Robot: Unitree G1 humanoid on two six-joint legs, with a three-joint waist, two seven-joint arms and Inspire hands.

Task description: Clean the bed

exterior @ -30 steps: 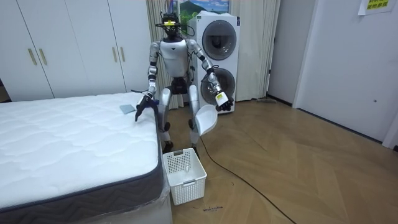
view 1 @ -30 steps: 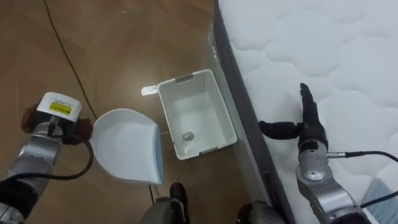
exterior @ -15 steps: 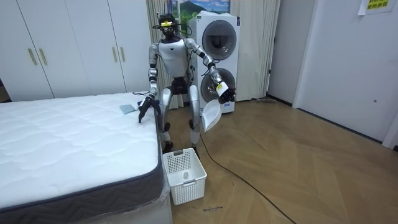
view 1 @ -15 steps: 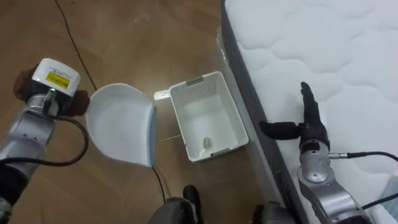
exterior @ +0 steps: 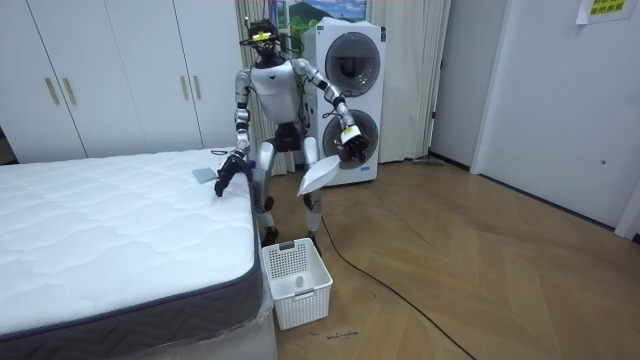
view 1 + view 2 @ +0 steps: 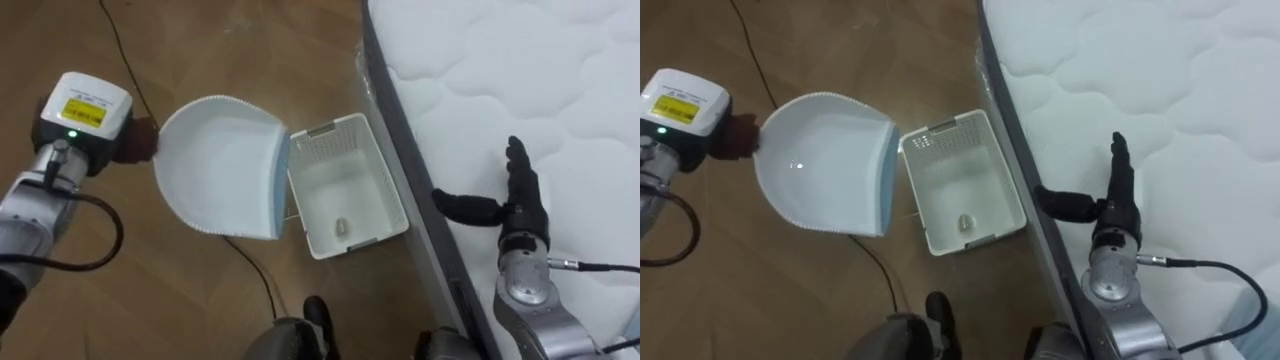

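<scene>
- The left hand, at the upper left of the frame, is closed round the handle of a white dustpan, which is held off the floor.
- The dustpan's blue lip is turned toward the basket and overlaps its left rim. The pan is seen to be empty.
- The basket is set on the floor at centre frame, just beside the bed. One small pale thing is seen at its bottom, nothing else.
- The step is judged to be tipping sweepings into the basket, nearly done. Next, the pan would need to be carried back to the bed.
- The right hand, at right of frame, is held over the mattress edge with fingers straight and thumb spread. Nothing is held in it.
</scene>
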